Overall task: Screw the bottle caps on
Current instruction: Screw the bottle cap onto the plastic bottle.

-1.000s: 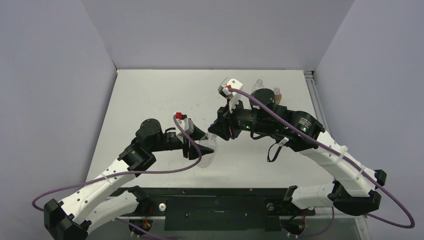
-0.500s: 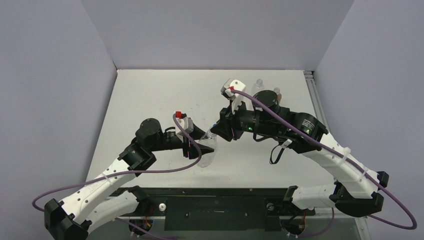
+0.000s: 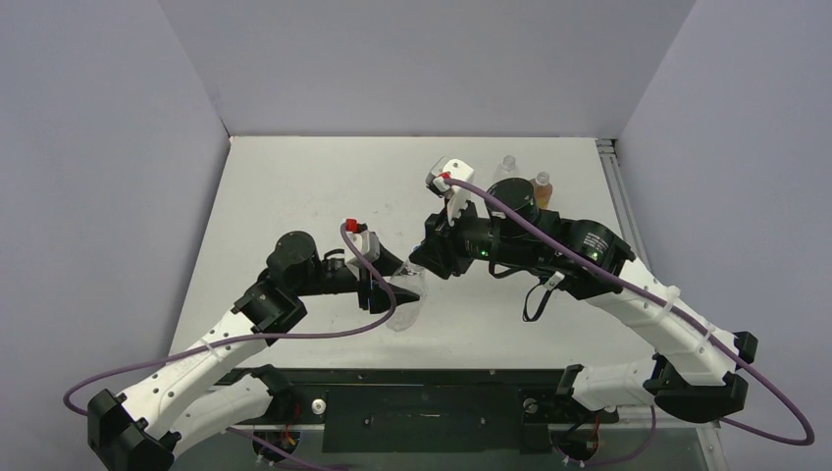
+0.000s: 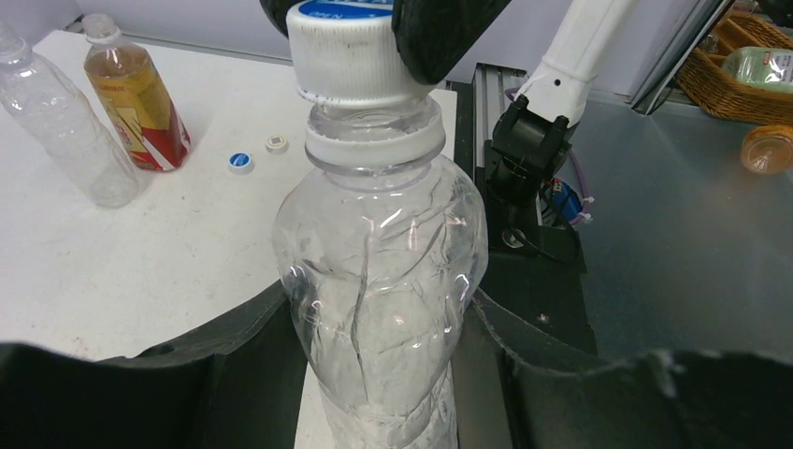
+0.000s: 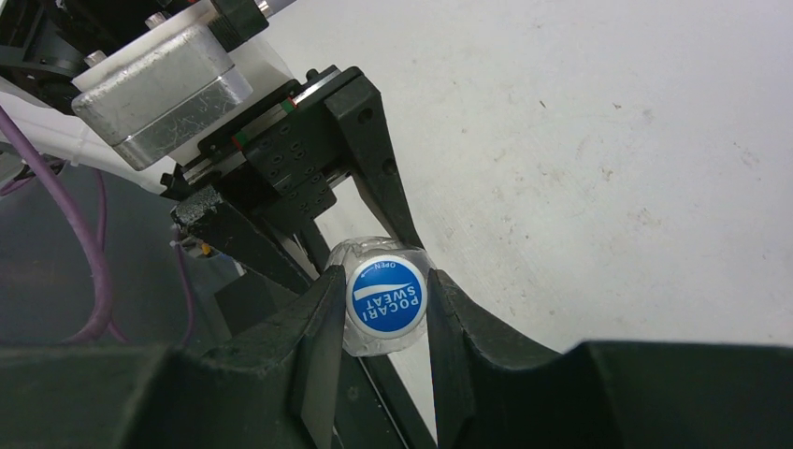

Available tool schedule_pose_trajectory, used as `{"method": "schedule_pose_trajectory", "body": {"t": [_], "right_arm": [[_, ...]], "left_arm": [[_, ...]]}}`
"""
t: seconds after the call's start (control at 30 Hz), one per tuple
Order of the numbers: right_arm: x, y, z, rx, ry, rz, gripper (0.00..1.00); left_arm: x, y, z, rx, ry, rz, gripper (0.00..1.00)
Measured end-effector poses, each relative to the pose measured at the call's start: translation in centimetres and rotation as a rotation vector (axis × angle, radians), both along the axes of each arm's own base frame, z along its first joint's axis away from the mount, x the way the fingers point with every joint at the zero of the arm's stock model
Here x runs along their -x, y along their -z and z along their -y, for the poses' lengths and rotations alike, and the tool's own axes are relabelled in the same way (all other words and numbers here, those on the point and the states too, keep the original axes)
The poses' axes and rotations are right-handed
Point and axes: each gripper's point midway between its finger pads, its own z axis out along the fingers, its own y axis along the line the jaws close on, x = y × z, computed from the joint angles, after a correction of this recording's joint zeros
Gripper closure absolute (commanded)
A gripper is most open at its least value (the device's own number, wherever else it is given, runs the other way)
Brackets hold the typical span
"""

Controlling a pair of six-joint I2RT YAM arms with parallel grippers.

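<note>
right hand (image 5: 383, 297) is clenched on a blue-and-white cap (image 5: 386, 296) printed "pocari sweat" and "open", seated on the neck of a clear bottle (image 4: 379, 271) that the left hand (image 4: 382, 355) grips around its body; on the tabletop (image 4: 140, 253) beyond, an amber bottle (image 4: 136, 103) bears a red label too small to read.

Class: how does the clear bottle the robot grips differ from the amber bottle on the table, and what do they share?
The clear bottle looks empty and unlabelled; the amber bottle holds orange liquid and wears a red-and-yellow label. The left hand clamps the clear bottle, the right hand pinching its blue-and-white cap; the amber bottle stands unheld. Both are plastic bottles.
</note>
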Motion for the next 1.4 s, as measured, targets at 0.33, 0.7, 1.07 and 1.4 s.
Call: {"method": "schedule_pose_trajectory", "body": {"t": [0.33,0.7,1.07,1.4], "right_arm": [[-0.3,1.0,-0.1,0.036,0.009,-0.011,1.00],[-3.8,0.9,-0.8,0.009,0.195,-0.011,1.00],[-8.8,2.7,-1.4,0.020,0.506,-0.123,1.00],[-11.9,5.0,-0.2,0.017,0.796,-0.150,1.00]], "left_arm": [[-0.1,1.0,0.1,-0.027,0.009,-0.021,1.00],[-4.3,0.6,-0.5,-0.017,-0.225,0.030,1.00],[-9.5,2.1,-1.3,-0.103,-0.570,0.158,1.00],[-12.9,4.2,-1.0,-0.173,-0.758,0.208,1.00]]}}
